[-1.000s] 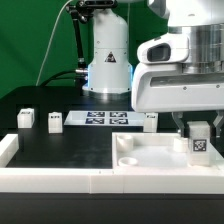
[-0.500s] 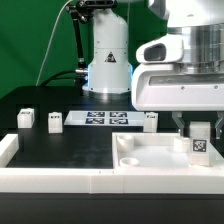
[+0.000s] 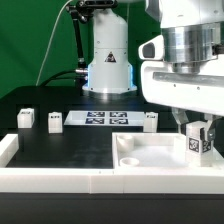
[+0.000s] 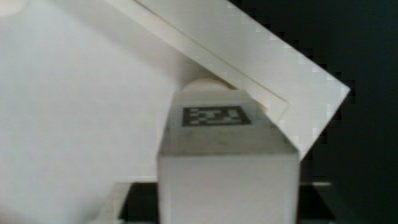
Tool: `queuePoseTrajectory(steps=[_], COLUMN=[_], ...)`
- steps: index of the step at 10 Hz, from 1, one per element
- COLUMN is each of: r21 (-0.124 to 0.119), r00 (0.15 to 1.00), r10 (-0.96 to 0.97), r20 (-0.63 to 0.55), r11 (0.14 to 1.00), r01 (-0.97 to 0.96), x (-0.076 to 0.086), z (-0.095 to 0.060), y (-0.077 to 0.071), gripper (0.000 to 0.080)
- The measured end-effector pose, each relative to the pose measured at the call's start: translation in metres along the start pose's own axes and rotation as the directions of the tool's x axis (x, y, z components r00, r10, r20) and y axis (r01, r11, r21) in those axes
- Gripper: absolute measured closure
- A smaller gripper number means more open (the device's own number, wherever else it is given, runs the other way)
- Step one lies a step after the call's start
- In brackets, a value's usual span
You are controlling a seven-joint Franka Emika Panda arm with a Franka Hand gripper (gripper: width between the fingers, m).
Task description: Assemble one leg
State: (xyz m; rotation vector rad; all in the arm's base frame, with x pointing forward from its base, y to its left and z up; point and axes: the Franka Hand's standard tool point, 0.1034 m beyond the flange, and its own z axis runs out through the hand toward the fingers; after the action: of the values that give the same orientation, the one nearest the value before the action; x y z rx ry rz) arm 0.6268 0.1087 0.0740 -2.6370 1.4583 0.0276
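Observation:
My gripper [image 3: 197, 127] is shut on a leg [image 3: 197, 140], a small white post with a black-and-white tag on its face. It holds the leg slightly tilted at the near right corner of the large white square tray-like piece [image 3: 150, 157]. I cannot tell whether the leg's lower end touches that piece. In the wrist view the leg [image 4: 226, 150] fills the middle between the dark fingers [image 4: 141, 203], tag end [image 4: 217, 114] against the piece's corner [image 4: 267, 70]. Three more legs stand on the table: two at the exterior view's left [image 3: 26, 118] [image 3: 54, 121] and one [image 3: 150, 121] by the marker board.
The marker board [image 3: 103, 119] lies flat at the back of the black table. A low white wall [image 3: 50, 176] runs along the front and the exterior view's left. The arm's base [image 3: 108, 62] stands behind the board.
The wrist has turned, so the gripper body now shows a different side. The held leg has turned with it and now sits slightly tilted at the same corner.

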Motion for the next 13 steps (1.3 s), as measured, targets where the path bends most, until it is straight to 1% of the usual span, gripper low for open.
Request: queuePoseTrajectory(steps=[1, 2, 3, 4, 5, 7, 8, 9, 10, 11, 12, 13], r21=[0.009, 0.015, 0.017, 0.016, 0.014, 0.011, 0.011, 0.011, 0.013, 0.016, 0.016, 0.011], r00=[0.986, 0.957, 0.913, 0.876, 0.852, 0.83, 0.835, 0.846, 0.887, 0.899, 0.939, 0.974], r10=[0.165, 0.29, 0.408, 0.482, 0.523, 0.558, 0.55, 0.532, 0.461, 0.437, 0.342, 0.226], r20=[-0.001, -0.004, 0.001, 0.011, 0.019, 0.025, 0.025, 0.025, 0.026, 0.029, 0.026, 0.028], r11=[0.986, 0.957, 0.913, 0.876, 0.852, 0.83, 0.835, 0.847, 0.887, 0.899, 0.939, 0.974], r01=[-0.165, -0.29, -0.408, -0.482, -0.524, -0.558, -0.55, -0.532, -0.461, -0.438, -0.343, -0.227], x=[-0.0008, -0.002, -0.0029, -0.0033, -0.0034, -0.0042, -0.0044, -0.0044, -0.0038, -0.0028, -0.0031, -0.0054], z=[-0.0002, 0.0, 0.0, 0.0001, 0.0, 0.0001, 0.0003, 0.0001, -0.0016, -0.0023, -0.0021, -0.0019], y=[0.0011, 0.002, 0.002, 0.002, 0.0021, 0.0015, 0.0015, 0.0012, -0.0004, -0.001, -0.0005, -0.0007], gripper=[0.0507, 0.0507, 0.0507, 0.0507, 0.0506, 0.0506, 0.0506, 0.0317, 0.0207, 0.0207, 0.0162, 0.0153])
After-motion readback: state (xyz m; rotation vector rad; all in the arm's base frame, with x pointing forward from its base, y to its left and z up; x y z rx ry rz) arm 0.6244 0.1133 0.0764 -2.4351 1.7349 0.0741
